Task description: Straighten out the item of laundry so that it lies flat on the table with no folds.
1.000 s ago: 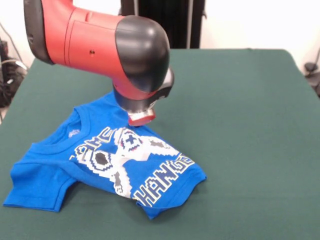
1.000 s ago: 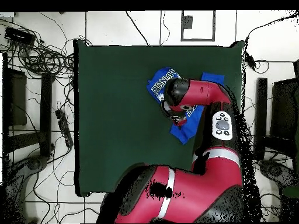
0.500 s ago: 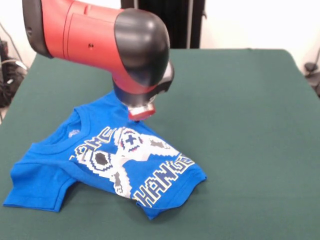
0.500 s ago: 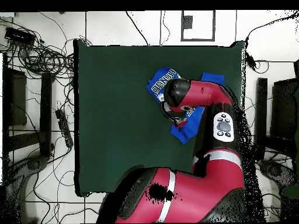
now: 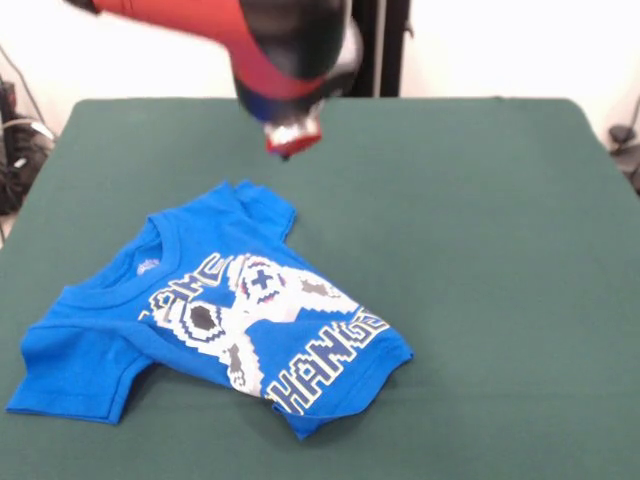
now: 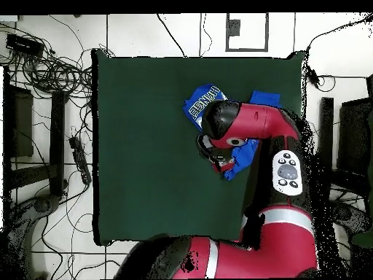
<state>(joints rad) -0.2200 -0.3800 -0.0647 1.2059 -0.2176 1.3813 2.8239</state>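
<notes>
The T-shirt [image 5: 215, 315] lies on the near left part of the table [image 5: 480, 230], rumpled rather than flat; its printed front faces up, the lower hem at the near right is tucked under itself, one sleeve spreads toward the near left corner and another bunches up at the far side; the gripper [image 5: 285, 140] hangs above the cloth beyond that far sleeve, clear of the fabric and carrying nothing; whether its tip is spread or closed I cannot tell, since only a blurred red end shows. The shirt seems far from straightened; the step in hand looks like picking a fresh hold. To do it well, I would aim at a single layer at an outer edge, such as the folded hem at the near right, rather than the middle of the print; then draw it low and outward, away from the bulk, so the fold opens instead of the whole shirt sliding.
</notes>
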